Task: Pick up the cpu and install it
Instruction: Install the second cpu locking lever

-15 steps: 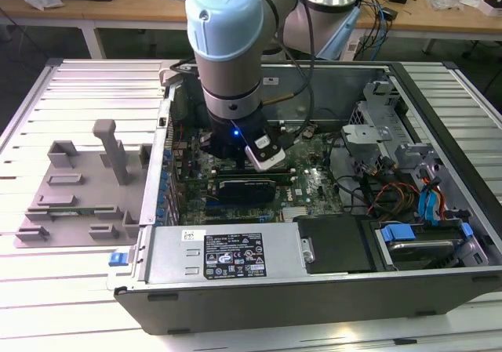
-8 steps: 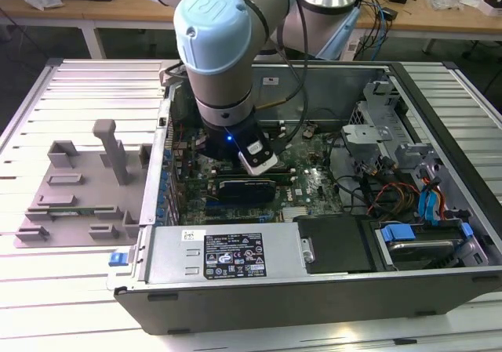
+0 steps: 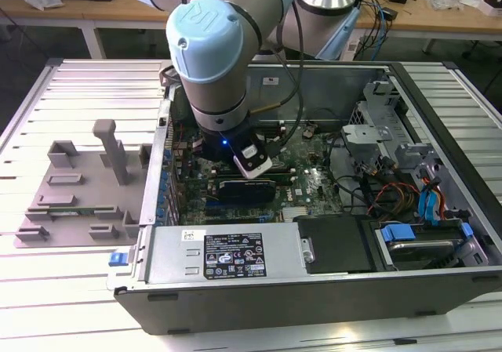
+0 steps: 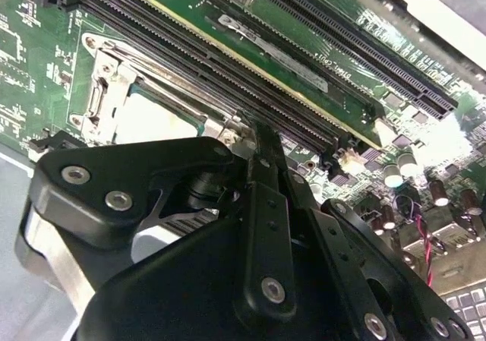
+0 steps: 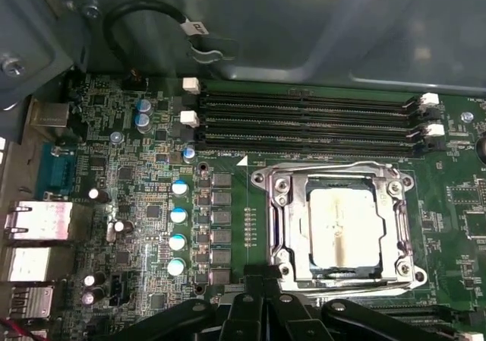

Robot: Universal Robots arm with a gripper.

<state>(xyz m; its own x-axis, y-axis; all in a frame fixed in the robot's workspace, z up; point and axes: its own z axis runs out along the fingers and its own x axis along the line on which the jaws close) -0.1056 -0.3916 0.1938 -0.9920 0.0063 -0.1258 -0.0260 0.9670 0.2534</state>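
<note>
One arm with a pale blue joint cap reaches down into the open grey computer case (image 3: 439, 117) that fills the centre and right of the exterior view, and its black gripper (image 3: 245, 181) is buried low over the green motherboard (image 3: 314, 183) near the middle of that frame. The cpu (image 5: 343, 225), a small flat square chip with a pale silvery metal top, already lies seated inside the dark square socket with its shiny metal bracket (image 5: 277, 227), in the lower right part of the first wrist view; in the second wrist view the same chip (image 4: 156, 117) shows at the left of centre, partly hidden behind the black gripper linkage (image 4: 262, 204). The gripper's fingertips sit just beside the socket's edge, closed on nothing, and I cannot tell from any view whether they touch the bracket. Long black memory slots (image 5: 304, 121) run across the board just beyond the socket, apart from it. At the left of the exterior view a grey plastic fixture (image 3: 78, 187) with upright posts lies on the slatted white table (image 3: 47, 289), well apart from the gripper. A black-and-white label sticker (image 3: 235, 254) sits on the silver box at the case's near edge.
</note>
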